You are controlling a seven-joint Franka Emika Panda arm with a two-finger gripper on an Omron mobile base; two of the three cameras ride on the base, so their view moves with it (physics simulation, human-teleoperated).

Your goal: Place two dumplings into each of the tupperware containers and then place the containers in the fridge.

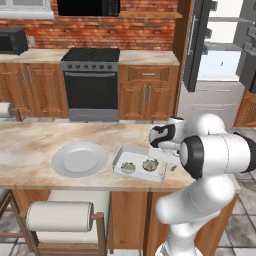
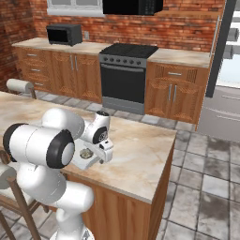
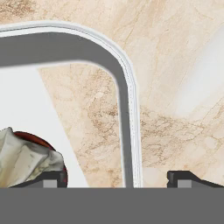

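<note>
gripper (image 3: 117,178) is low over the right end of the shallow pale grey-white rectangular tupperware container (image 1: 122,156), centre of the left base view. in the hand view the two dark finger tips sit well apart at the bottom edge, straddling the container's rim, one inside, one outside over the marble counter (image 3: 175,57). jaws spread, nothing pinched.

two olive-tan speckled dumplings (image 1: 128,166) lie side by side inside this container; one fills the lower left of the hand view, touching or just beside the inner finger, can't tell which. round white plate (image 1: 79,160) just left of the container, bare. tall dark grey fridge (image 1: 197,45) upper right, door open, white interior showing.

my read: this container is loaded, next is a rim pinch to carry it.

risks:
- inner finger catches the dumpling on closing, squashes it or flips it out
- thin rim grip at one end, tray tilts on lift, dumplings slide
- low rim slips out of the pads
- long carry to the fridge, swing could spill
</note>
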